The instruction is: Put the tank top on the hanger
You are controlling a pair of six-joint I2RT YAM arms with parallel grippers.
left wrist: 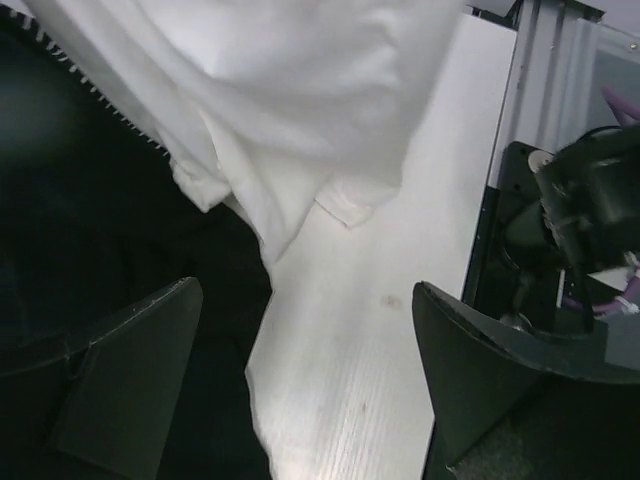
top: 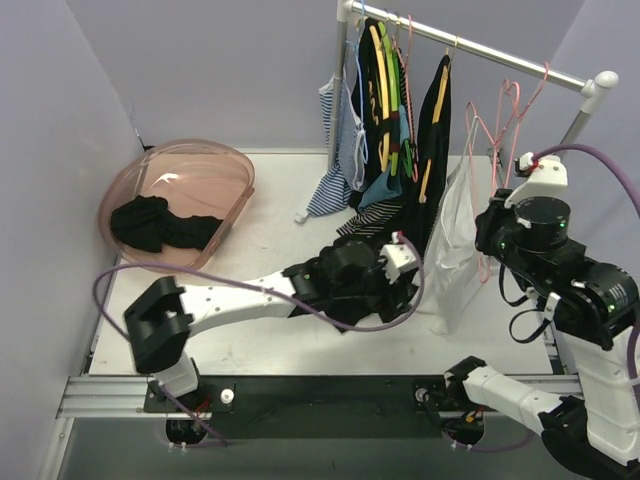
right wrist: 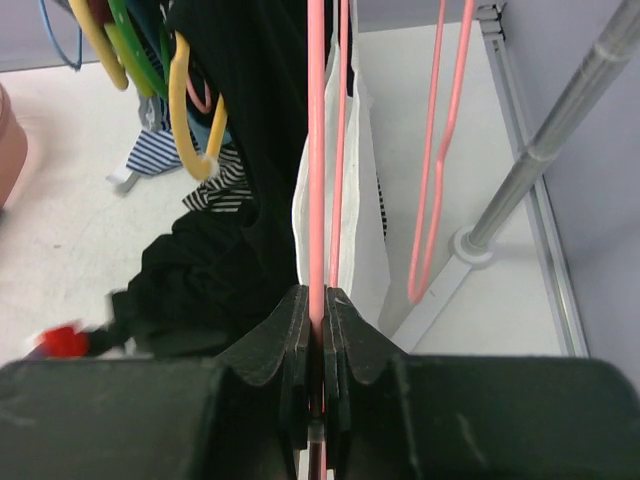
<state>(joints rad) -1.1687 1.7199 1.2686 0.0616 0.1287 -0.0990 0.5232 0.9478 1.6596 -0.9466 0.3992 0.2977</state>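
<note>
The white tank top hangs draped beside the rack, its lower end touching the table. In the right wrist view it sits just behind the pink hanger. My right gripper is shut on a thin bar of that hanger, at the tank top's right side. My left gripper is low at the tank top's left side. In its wrist view the left gripper stands wide open with bare table between the fingers. The white cloth lies beyond the tips, untouched.
A metal rack carries black, striped and blue garments on yellow and green hangers, plus spare pink hangers. Its pole stands close on the right. A pink basin with a black garment sits at far left.
</note>
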